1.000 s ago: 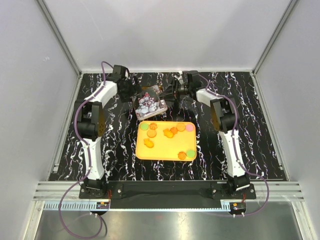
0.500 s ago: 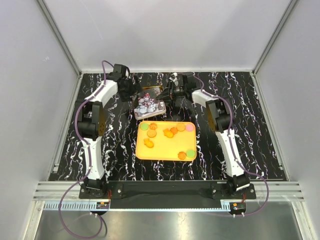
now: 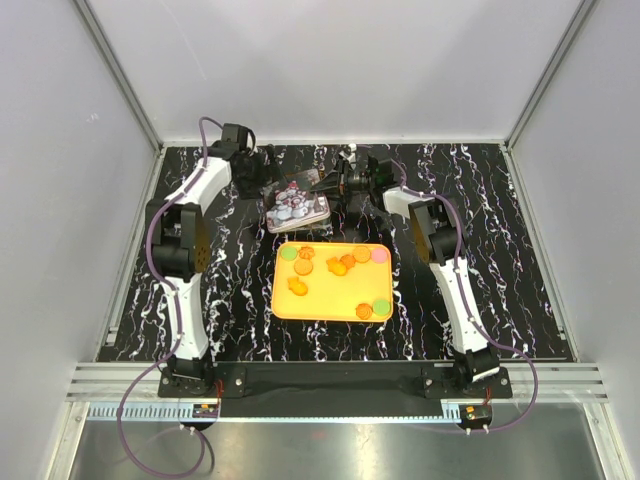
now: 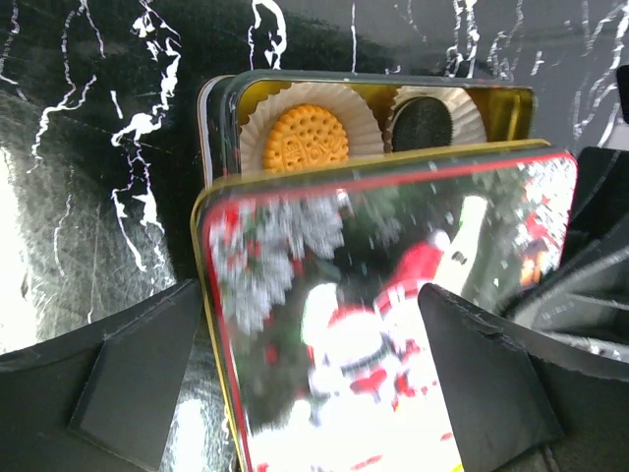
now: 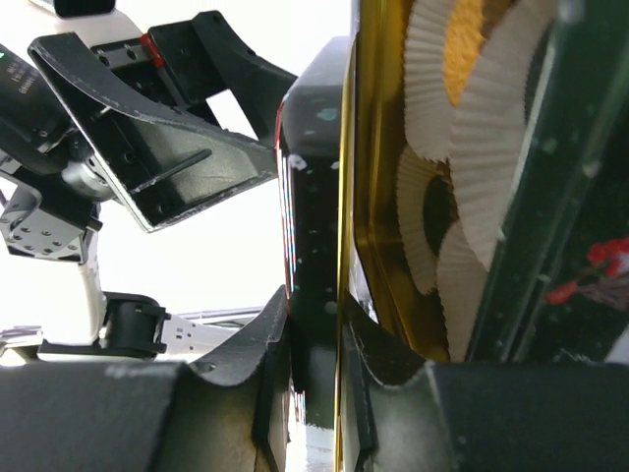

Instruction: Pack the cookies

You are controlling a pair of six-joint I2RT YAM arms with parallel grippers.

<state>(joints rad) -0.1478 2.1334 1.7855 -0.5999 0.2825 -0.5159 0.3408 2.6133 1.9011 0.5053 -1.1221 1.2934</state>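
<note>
Looking down, we see a yellow tray [image 3: 283, 308] in the middle of the black marbled tabletop [image 3: 480, 250]. About ten loose cookies [image 3: 349, 262] lie scattered on it, mostly orange, with a few green and pink. Just beyond the tray's far edge sits a gold-lined tin [image 4: 373, 84]. White paper liners [image 4: 257, 126] line its far end. One holds an orange cookie [image 4: 295, 138] and the next a black cookie [image 4: 423, 123]. A lid [image 4: 373, 246] printed with a Santa scene covers most of the tin, leaving only that far row uncovered.

Both tools are at the tin, so the tray cookies lie on the near side of them, apart from either one. The left tool [image 4: 313, 287] is spread wide over the lid, one finger at its left edge and the other overlapping its right part. We cannot tell whether they touch it. The right tool [image 5: 314, 300] has its fingers drawn close together, pinching the lid's red-rimmed edge between them, with the tin's liners right beside.
</note>
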